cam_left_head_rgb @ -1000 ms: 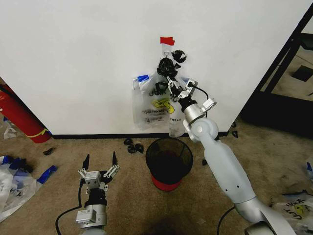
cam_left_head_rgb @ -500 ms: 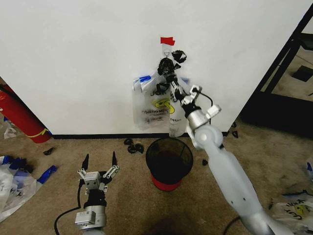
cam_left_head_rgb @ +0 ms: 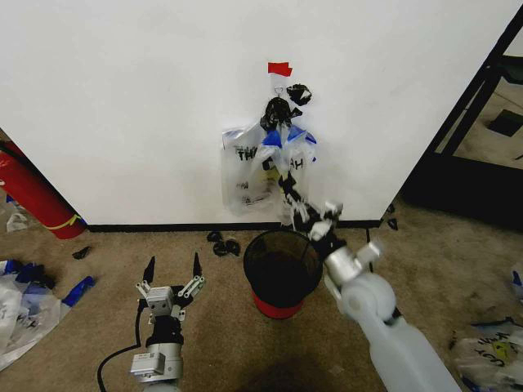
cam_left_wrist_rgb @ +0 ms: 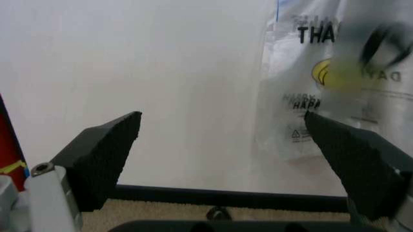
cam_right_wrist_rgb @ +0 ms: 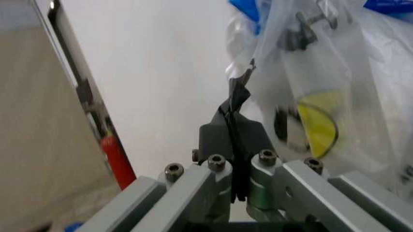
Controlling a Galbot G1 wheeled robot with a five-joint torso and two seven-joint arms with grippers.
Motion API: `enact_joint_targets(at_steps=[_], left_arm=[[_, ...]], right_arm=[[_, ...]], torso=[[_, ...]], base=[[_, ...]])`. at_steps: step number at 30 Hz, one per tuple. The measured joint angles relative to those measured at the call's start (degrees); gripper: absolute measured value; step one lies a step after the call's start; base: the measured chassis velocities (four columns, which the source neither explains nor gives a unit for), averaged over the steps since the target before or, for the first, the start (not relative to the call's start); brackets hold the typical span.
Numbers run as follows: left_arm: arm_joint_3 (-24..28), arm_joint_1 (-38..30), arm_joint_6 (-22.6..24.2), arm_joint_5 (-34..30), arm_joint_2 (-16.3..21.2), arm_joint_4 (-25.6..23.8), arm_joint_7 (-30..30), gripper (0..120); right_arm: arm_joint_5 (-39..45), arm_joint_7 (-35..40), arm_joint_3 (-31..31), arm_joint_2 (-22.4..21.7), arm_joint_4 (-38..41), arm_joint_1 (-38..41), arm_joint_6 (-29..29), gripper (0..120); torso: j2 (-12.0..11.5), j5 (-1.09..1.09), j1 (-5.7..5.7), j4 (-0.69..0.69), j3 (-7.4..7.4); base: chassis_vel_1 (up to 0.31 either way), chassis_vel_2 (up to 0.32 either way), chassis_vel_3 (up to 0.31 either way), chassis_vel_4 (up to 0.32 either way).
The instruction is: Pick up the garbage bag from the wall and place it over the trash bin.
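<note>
Nearest to me, my left gripper hovers low over the carpet, left of the trash bin, its two black fingers spread wide apart with nothing between them. From its wrist camera I look between those pads at the baseboard and the lower part of the garbage bag.

The trash bin stands on the carpet just in front of the baseboard, directly below the bag, with its red base showing under the black mesh.

My right gripper reaches up past the bin's right rim. Its fingers are pressed together on a thin fold of the garbage bag, so it is clamped on the plastic.

Farthest off, the garbage bag hangs against the wall, its top gathered under black knotted lumps just below the red tape patch. A red cylinder leans at the wall's left end.
</note>
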Motion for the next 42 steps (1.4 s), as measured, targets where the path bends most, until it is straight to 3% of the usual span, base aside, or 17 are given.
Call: enact_joint_targets(at_steps=[16,26,42], left_arm=[[1.49,-0.90,0.20,-0.74,1.68,-0.03,0.01,100],[1.88,-1.53,0.30,-1.20,1.69,0.68,0.04,100],[0.59,-0.60,-0.01,-0.81,0.51,0.23,0.03,100]], right_arm=[[-14.70,-4.78,8.98,0.90,4.39,-17.13,11.32,0],[-17.47,-8.61,13.32,1.97,4.05,-25.91,20.82,0],[-20.39,-11.08,13.61,2.86,0.41,-30.71,29.73,0]], torso=[[0.00,0.00,0.00,0.01,0.01],[0.00,0.00,0.00,-0.01,0.01],[-0.01,0.00,0.01,0.01,0.01]], base=[[0.000,0.000,0.000,0.000],[0.000,0.000,0.000,0.000],[0.000,0.000,0.000,0.000]])
